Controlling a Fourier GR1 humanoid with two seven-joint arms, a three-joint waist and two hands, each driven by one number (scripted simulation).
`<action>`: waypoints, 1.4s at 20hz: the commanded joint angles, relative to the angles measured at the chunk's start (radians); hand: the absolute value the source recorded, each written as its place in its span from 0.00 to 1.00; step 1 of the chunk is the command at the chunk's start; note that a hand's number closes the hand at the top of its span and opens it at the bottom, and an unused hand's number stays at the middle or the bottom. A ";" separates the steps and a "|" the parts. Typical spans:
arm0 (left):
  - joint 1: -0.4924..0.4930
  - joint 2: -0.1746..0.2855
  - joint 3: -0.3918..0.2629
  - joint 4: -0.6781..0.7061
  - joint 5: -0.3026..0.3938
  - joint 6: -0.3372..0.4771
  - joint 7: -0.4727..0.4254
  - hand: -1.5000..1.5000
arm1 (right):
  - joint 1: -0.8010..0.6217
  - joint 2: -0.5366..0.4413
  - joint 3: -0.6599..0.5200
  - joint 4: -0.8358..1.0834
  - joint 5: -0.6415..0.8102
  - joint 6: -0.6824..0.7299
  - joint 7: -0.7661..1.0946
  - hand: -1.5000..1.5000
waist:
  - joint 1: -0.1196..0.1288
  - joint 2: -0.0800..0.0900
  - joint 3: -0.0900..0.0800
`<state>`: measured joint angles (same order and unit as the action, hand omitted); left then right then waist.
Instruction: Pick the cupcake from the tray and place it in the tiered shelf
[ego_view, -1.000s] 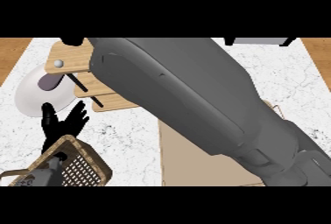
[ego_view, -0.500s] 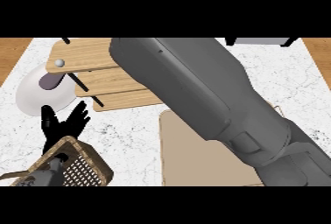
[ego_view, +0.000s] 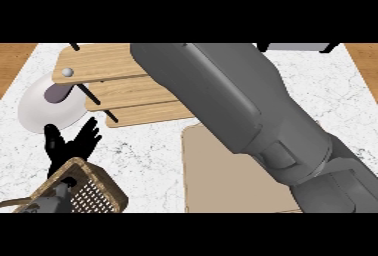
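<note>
The tiered shelf (ego_view: 122, 87), made of pale wooden boards on thin black rods with a small white knob (ego_view: 68, 72) at its left corner, stands on the marble counter (ego_view: 151, 150). The right forearm (ego_view: 244, 115) comes in as a broad grey bulk from below and to the right of the shelf and slants up across the shelf's right part. The right hand does not show, so it cannot be told whether it is open, closed or holding anything. The cupcake is not visible either, on the shelf's bare boards or on the uncovered part of the beige tray (ego_view: 214, 175), which lies just below the shelf's right end and is partly covered by the forearm. A white plate (ego_view: 44, 110) with a small greyish thing (ego_view: 55, 92) on it sits at the shelf's left edge. Below the shelf's left end, the left hand (ego_view: 68, 146) rests with straight fingers pointing up, holding nothing. A woven basket (ego_view: 85, 190) sits just below it.
</note>
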<state>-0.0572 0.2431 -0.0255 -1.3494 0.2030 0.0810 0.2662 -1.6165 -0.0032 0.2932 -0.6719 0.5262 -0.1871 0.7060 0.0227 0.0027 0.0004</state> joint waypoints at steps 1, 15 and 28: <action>0.036 0.001 -0.009 -0.056 0.005 -0.006 0.045 0.50 | -0.017 -0.003 0.013 0.047 0.041 0.050 -0.020 1.00 | -0.002 -0.002 -0.001; -0.023 0.005 0.009 0.028 0.015 -0.029 0.016 0.50 | 0.064 0.003 -0.196 -0.121 -0.167 -0.323 -0.013 0.00 | -0.010 -0.001 -0.001; 0.009 0.002 0.017 0.014 0.008 -0.008 0.018 0.50 | 0.091 -0.150 -0.283 -0.211 -0.052 -0.517 0.127 0.00 | -0.037 -0.009 0.000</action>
<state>-0.0359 0.2498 -0.0128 -1.3584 0.2111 0.0732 0.2673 -1.5531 -0.1049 0.0226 -0.8364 0.4334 -0.6504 0.7648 -0.0002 -0.0048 0.0015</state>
